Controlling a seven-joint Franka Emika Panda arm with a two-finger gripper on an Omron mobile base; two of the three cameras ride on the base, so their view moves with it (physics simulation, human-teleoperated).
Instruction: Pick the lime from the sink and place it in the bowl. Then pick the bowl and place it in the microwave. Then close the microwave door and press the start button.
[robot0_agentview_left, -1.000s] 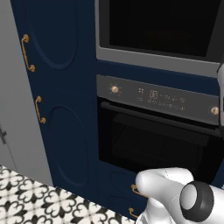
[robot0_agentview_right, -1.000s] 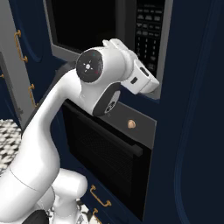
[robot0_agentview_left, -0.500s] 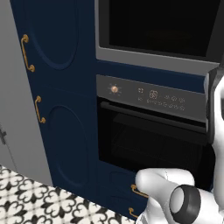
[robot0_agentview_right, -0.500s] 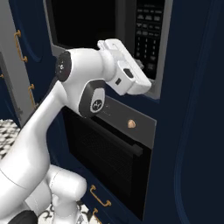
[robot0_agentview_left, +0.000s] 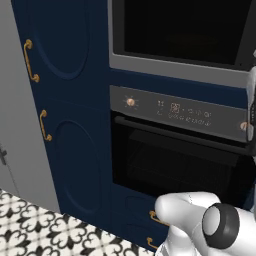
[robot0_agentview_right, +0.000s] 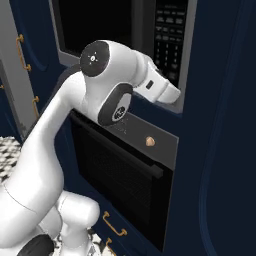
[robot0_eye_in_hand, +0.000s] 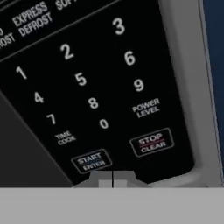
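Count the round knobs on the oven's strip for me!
2. One knob sits at the left end of the oven's control strip, and the other knob at its right end, close beside the white arm. None look hidden.

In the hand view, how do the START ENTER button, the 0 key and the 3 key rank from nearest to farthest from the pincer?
Measured from the shut pincer at the bottom of the hand view:
1. START ENTER button, just above the tips, slightly left.
2. 0 key, higher up, mid-keypad.
3. 3 key, near the top.
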